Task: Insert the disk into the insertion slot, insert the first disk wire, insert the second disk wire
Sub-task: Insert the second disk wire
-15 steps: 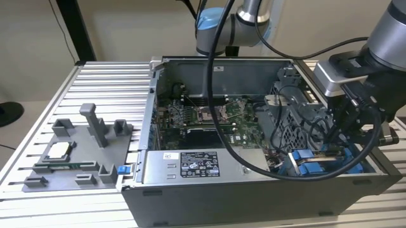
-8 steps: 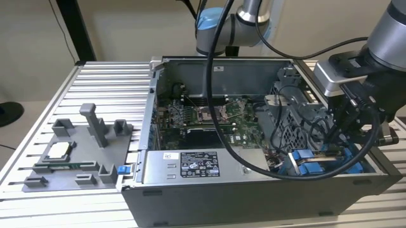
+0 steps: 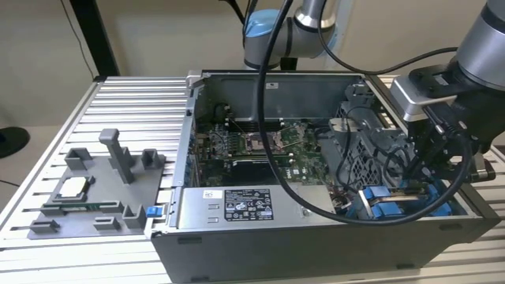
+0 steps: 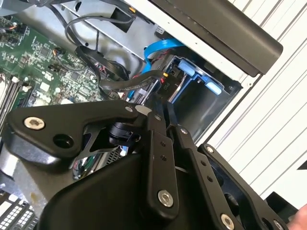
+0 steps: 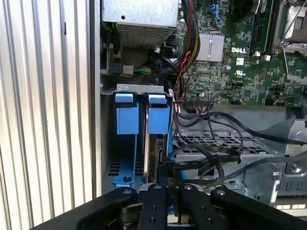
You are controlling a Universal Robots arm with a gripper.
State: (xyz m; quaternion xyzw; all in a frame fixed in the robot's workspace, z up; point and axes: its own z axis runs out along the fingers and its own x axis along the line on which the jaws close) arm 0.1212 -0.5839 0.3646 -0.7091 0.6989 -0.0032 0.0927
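Open dark grey metal computer case [image 3: 316, 248] lies on its side on ribbed aluminium table [image 3: 126, 112]. Green motherboard [image 3: 261, 154] exposed inside. Grey labelled power-supply box [image 3: 236, 207] sits along the case's near edge.

Black two-finger gripper [image 3: 422, 180] reaches down into the case's near corner at the exterior view's right, over the drive bay.

Silver hard disk in its bright blue plastic caddy [image 5: 158, 120] is seated upright in the bay slot, edge-on, at that same corner. It also shows in the second wrist view [image 4: 201, 79]. A second blue caddy [image 5: 126, 117] stands just beside it, on the side toward the case wall.

In both wrist views the gripper [image 4: 168, 112] [image 5: 169, 175] has its fingers drawn close, with only a thin gap. They appear pinched on a black wire connector [image 5: 165, 165], which hangs just above the disk's rear edge. Black cables [image 5: 211, 143] trail from there across the perforated metal cage.

Grey plastic fixture tray [image 3: 94, 195] lies near the table's edge at the exterior view's left, well apart from the arm.
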